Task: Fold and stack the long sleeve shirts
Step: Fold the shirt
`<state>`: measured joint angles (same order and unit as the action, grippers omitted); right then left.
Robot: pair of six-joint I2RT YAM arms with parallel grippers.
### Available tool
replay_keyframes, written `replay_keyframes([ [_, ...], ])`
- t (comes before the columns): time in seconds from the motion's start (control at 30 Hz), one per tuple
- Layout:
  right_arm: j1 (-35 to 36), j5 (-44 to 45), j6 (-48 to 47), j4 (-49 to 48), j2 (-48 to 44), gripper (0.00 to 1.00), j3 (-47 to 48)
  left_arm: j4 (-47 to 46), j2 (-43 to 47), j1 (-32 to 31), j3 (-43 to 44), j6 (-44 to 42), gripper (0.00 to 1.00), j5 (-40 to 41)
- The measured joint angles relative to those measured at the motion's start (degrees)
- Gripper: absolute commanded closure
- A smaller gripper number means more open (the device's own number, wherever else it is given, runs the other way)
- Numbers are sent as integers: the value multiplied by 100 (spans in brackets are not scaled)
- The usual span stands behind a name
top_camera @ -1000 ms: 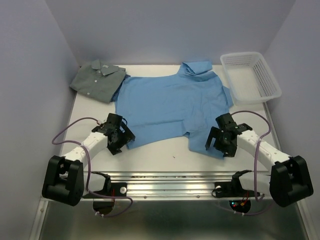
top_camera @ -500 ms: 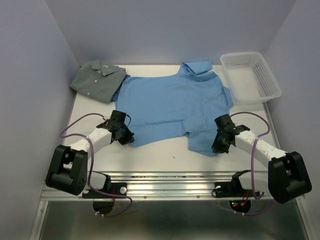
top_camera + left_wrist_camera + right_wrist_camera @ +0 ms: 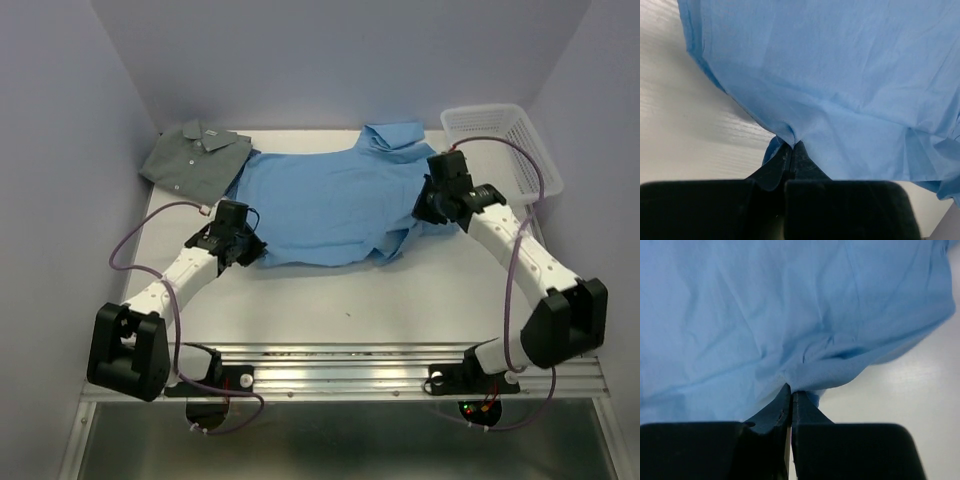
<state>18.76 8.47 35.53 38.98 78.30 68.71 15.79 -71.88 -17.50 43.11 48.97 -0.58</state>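
Note:
A light sky-blue shirt (image 3: 320, 205) lies spread across the middle of the table, collar toward the right. My left gripper (image 3: 243, 250) is shut on the shirt's near left hem (image 3: 790, 135), the cloth pinched between the tips of my left gripper (image 3: 791, 146). My right gripper (image 3: 432, 205) is shut on the right side of the same shirt (image 3: 805, 375), lifted and carried back toward the shirt's far side; my right gripper (image 3: 791, 389) holds a bunched fold. A folded grey-green shirt (image 3: 195, 160) rests at the back left.
A white mesh basket (image 3: 500, 150) stands at the back right corner, close to my right arm. Purple-grey walls close in the table on three sides. Bare white tabletop (image 3: 350, 300) lies between the shirt and the arm bases.
Both grippers went from open to shut on the blue shirt. The right one then drew its side back and inward, folding the near right part over; the left moved slightly back.

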Motion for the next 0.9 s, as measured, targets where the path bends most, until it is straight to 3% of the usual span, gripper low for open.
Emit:
replay_keyframes([
  [0.17, 2, 601, -570, -212, 2000, 96, 1725, -57, -415, 170, 332, -35, 100, 83],
  [0.23, -2, 765, -848, -330, 2857, 73, 2546, -70, -654, 262, 518, -68, 100, 114],
  [0.27, -4, 828, -994, -308, 3379, 34, 3056, -81, -828, 310, 649, -94, 100, 125],
  [0.33, -4, 826, -1322, -378, 4183, 21, 3915, -120, -1167, 411, 916, -173, 100, 149],
  [0.43, -7, 715, -1639, -190, 4898, 13, 4682, -120, -1576, 485, 1252, -273, 100, 138],
  [0.47, -9, 658, -1714, -146, 4918, 0, 4680, -140, -1685, 498, 1351, -310, 100, 125],
  [0.6, -9, 343, -1869, -352, 3954, 0, 3268, -142, -1777, 516, 1427, -417, 100, 107],
  [0.73, -9, -122, -1836, -938, 1886, 0, 981, -138, -1777, 516, 1429, -503, 100, 109],
  [0.83, -7, -498, -1770, -1152, 887, 0, 26, -114, -1779, 516, 1464, -551, 100, 105],
  [0.9, 9, -717, -1757, -1325, 868, 0, -157, -96, -1792, 516, 1519, -584, 100, 94],
])
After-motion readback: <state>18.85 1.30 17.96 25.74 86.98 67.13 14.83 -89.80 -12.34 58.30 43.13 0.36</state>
